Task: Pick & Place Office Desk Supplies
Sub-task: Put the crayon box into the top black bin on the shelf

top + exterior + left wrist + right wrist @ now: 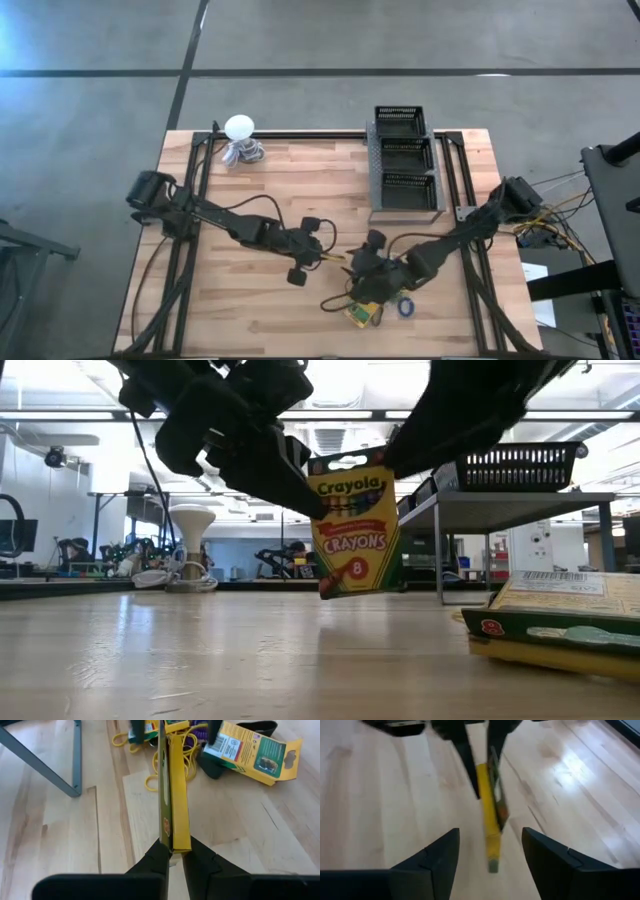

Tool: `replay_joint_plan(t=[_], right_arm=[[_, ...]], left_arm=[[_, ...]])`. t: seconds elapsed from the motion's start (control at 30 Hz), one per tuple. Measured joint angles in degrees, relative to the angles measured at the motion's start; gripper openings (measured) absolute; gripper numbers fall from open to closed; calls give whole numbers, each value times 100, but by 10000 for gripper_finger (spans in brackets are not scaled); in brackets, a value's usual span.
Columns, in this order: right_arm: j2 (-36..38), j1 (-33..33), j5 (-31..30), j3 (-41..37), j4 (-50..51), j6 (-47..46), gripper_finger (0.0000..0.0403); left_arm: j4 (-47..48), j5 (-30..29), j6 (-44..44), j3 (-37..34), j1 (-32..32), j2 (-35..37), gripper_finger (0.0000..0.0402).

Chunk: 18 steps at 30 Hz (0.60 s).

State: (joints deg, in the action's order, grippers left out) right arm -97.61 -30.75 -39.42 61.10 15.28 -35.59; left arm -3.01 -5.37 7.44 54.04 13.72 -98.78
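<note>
My left gripper [172, 851] is shut on a yellow-and-green Crayola crayon box [352, 525], held in the air over the table's middle front [338, 257]. My right gripper [490, 832] is open. Its fingers stand on either side of the box's far end without touching it, and it sits just right of the left gripper [364, 264]. A second crayon box [255, 752] lies flat on the table near the front edge [360, 316]. Yellowish rubber bands [185, 767] and a purple ring [200, 730] lie on the wood beside it. A blue ring [405, 307] lies to its right. My left gripper pinches the crayon box by its two broad faces at the end nearest the wrist [174, 842], between the two fingers. The fingers come from the table's left, slanting down [290, 480]. The box is lifted clear of the table, standing on edge, slightly tilted, its printed face toward the table's near side.
A grey rack with black mesh trays [405, 160] stands at the far right of the table. A white ball-topped object with a coiled base [240, 132] stands at the far left. Dark frame rails [190, 200] run along both sides. Bare wood lies at the front left.
</note>
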Motion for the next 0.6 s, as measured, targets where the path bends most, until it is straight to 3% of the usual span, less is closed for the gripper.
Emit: replay_joint_plan(t=[0.23, 0.4, 0.6], right_arm=[[-126, 166, 41, -17, -569, 426, 174], [-180, 308, 564, -60, -753, 584, 127], [-316, 348, 440, -148, -810, 623, 69]], left_arm=[[11, 0, -2, 2, 0, 0, 38], [1, 0, -2, 2, 0, 0, 43], [-2, 0, 0, 4, 0, 0, 55]])
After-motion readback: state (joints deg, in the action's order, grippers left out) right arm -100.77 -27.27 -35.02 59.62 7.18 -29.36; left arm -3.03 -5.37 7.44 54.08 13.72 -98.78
